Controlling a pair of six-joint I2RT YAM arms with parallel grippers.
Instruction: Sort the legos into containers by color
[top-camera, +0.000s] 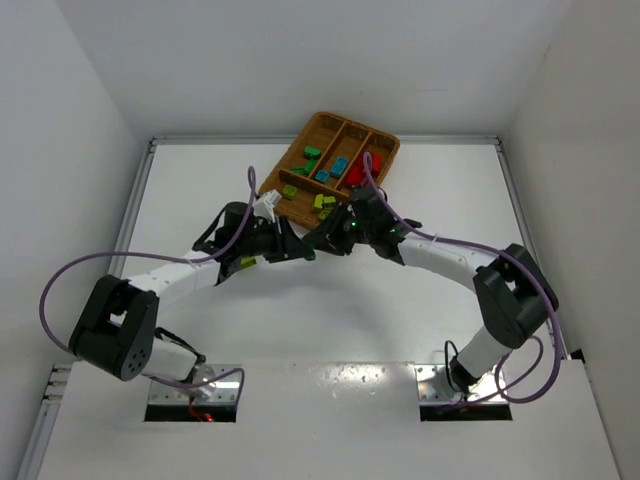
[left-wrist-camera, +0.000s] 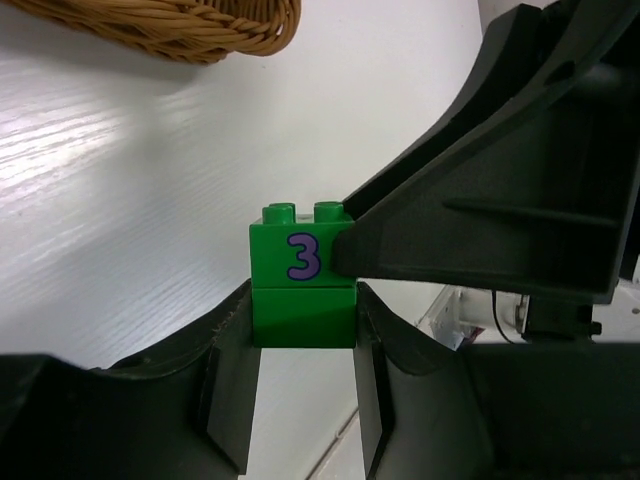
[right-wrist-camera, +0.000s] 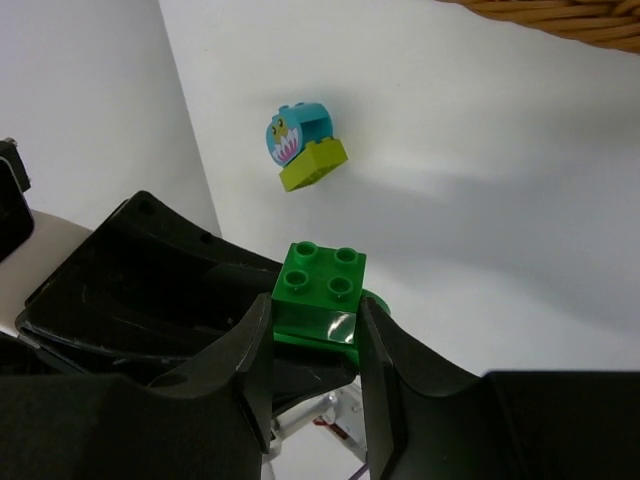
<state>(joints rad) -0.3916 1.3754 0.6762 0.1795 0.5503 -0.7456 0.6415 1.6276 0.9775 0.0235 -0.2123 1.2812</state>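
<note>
A stack of two green legos (left-wrist-camera: 303, 285) is held between both grippers over the table, just in front of the tray. The upper brick carries a purple "3". My left gripper (left-wrist-camera: 305, 318) is shut on the lower green brick. My right gripper (right-wrist-camera: 316, 322) is shut on the upper brick (right-wrist-camera: 320, 278), whose four studs show. In the top view the two grippers meet at the stack (top-camera: 310, 252). The brown wicker tray (top-camera: 385, 142) holds green (top-camera: 312, 153), blue (top-camera: 340, 165), red (top-camera: 360, 172) and lime (top-camera: 323, 202) legos in its long compartments.
A light blue rounded piece with a pink flower print on a lime brick (right-wrist-camera: 303, 150) lies on the table by the left arm; it also shows in the top view (top-camera: 246, 262). The tray's rim shows at the top of both wrist views (left-wrist-camera: 200, 35) (right-wrist-camera: 560, 15). White walls enclose the table.
</note>
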